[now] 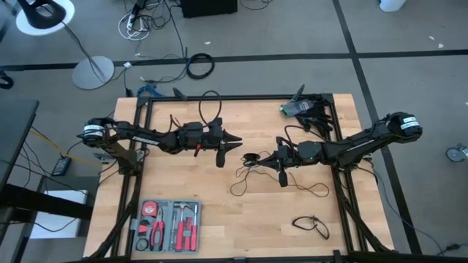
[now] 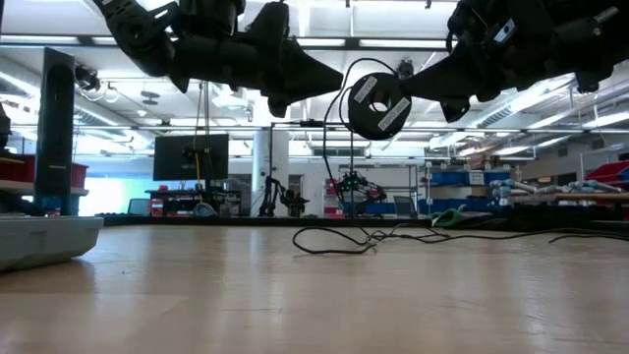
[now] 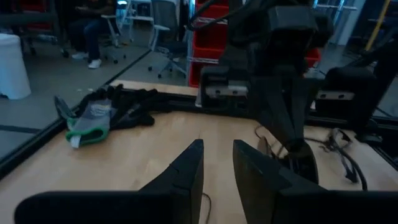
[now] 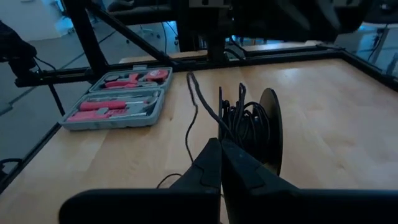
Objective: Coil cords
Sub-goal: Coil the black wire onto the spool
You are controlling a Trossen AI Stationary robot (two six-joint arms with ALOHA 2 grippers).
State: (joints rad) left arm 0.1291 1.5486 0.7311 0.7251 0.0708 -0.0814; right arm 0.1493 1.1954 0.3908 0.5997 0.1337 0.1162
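I have the right gripper pinching the rim of the long cord's disc, lifted mid-tabletop; most of the cord trails loose toward the right edge, so coiling has barely begun. The left gripper hovers beside it, fingers slightly spread

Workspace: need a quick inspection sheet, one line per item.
Surface: wooden table in a black frame.
Job's things: long cord part wound, lifted, rest trailing on the table; its disc hangs in the air; short cord loose near the front edge.
Clutter: tool case, gloves.
Grippers: right gripper shut on the disc's rim; left gripper open, empty, facing the right gripper.
Cables: thick cable ring and pale wire bundle on the floor.
Surroundings: lamp base; a seated person far off.
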